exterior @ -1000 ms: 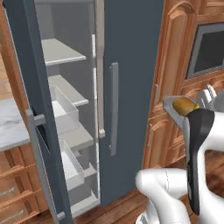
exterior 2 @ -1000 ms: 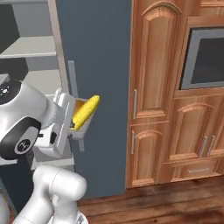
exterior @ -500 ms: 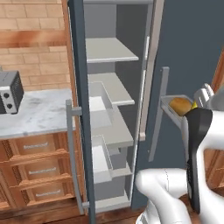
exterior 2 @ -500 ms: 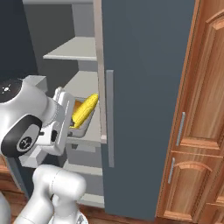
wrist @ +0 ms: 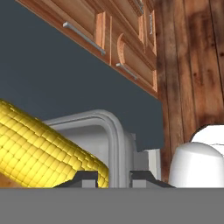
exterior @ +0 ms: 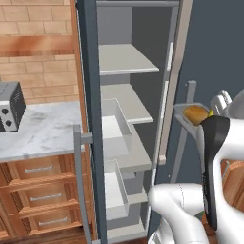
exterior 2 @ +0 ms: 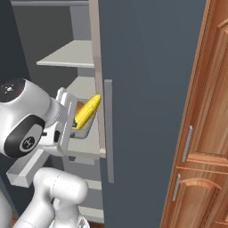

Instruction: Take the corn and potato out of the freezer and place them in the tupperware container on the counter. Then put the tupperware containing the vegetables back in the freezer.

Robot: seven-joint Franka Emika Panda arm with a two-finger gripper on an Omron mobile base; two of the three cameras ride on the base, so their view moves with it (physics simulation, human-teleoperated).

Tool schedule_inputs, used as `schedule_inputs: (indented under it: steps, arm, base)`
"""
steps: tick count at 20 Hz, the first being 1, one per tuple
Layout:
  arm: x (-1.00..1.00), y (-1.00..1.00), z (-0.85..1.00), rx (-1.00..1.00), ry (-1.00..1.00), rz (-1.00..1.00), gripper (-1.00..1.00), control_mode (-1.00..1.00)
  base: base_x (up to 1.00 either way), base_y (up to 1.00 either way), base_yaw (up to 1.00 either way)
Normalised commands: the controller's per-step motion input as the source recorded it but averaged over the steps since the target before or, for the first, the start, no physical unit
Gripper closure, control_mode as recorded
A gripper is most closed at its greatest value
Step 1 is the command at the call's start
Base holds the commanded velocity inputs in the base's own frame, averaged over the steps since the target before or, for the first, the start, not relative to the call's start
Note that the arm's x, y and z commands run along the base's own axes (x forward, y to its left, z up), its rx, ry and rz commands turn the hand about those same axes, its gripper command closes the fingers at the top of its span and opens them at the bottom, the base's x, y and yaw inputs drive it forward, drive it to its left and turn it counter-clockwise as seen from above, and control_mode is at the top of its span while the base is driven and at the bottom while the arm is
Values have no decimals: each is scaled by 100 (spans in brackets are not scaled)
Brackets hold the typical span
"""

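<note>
The tupperware container (wrist: 111,131), with the corn (exterior 2: 87,111) and potato (exterior: 194,114) inside, is pinched by its rim in the gripper (wrist: 113,177) just outside the freezer (exterior: 128,114), so it should be kept flat and slid slowly onto a shelf.

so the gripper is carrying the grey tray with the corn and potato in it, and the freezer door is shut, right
Not quite: the freezer stands open, as the left base view shows, with its pale shelves bare to see. The rest holds: the gripper is shut on the rim of the tupperware container, with the corn and the potato in it.
</note>
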Motion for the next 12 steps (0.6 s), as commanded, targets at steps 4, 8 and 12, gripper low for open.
schedule_inputs:
  steps: [4, 8, 12]
  arm:
    - [0, 0, 0, 0, 0, 0, 100, 100]
    - [0, 0, 0, 0, 0, 0, 100, 100]
    - [0, 0, 0, 0, 0, 0, 100, 100]
  base:
    - [24, 0, 0]
    - [29, 0, 0]
    - [4, 0, 0]
